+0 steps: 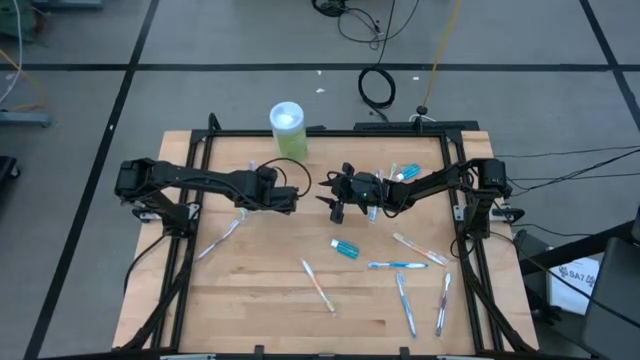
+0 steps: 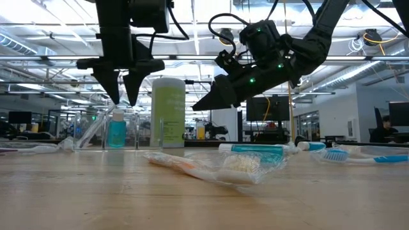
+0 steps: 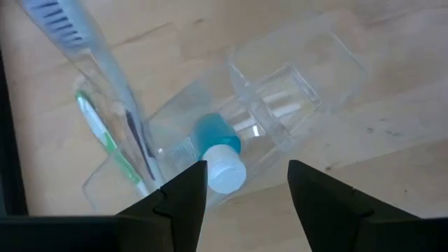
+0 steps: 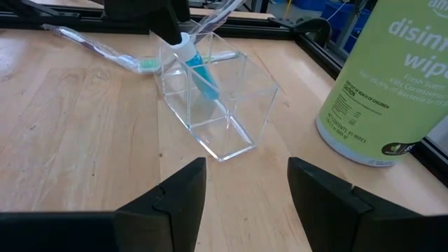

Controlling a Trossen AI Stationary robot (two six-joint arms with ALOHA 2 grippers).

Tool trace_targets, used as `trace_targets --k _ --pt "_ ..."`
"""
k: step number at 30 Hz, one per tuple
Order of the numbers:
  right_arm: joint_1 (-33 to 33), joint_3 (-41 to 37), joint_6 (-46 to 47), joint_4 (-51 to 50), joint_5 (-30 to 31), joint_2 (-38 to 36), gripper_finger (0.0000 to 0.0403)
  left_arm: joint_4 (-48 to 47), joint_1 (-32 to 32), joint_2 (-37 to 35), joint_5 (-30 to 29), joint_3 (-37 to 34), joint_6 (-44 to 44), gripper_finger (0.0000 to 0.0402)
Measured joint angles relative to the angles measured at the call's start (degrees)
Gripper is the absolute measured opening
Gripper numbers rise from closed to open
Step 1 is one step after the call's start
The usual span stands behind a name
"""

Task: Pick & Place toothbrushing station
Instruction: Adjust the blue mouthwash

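A small clear plastic holder (image 4: 217, 105) stands on the wooden table between the two arms. In it, a blue white-capped tube (image 3: 218, 148) and a toothbrush lean against its walls. My left gripper (image 3: 246, 189) is open and points down just above the holder (image 2: 96, 131), over the tube. My right gripper (image 4: 246, 189) is open and empty. It is raised off the table to the holder's right and tilts toward the holder. More toothbrushes (image 1: 397, 265) and a blue tube (image 1: 345, 248) lie flat on the table's near right part.
A tall green wipes container with a white lid (image 1: 287, 128) stands just beyond the holder, toward the far edge. A wrapped toothbrush (image 1: 222, 238) lies near the left. More brushes and tubes (image 1: 400, 172) lie under the right arm. A black frame (image 1: 200, 160) borders the table.
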Motion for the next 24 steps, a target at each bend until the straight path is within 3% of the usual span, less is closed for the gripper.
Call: trace_targets --k 17,24 --pt "0.02 0.00 0.00 -0.11 0.00 0.00 0.0196 -1.06 -0.24 3.37 -1.74 -0.42 -3.39 0.0207" --pt "0.02 0.00 0.00 0.02 0.02 0.00 0.0196 -5.98 -0.24 3.61 -0.87 -0.42 -7.89 0.0205"
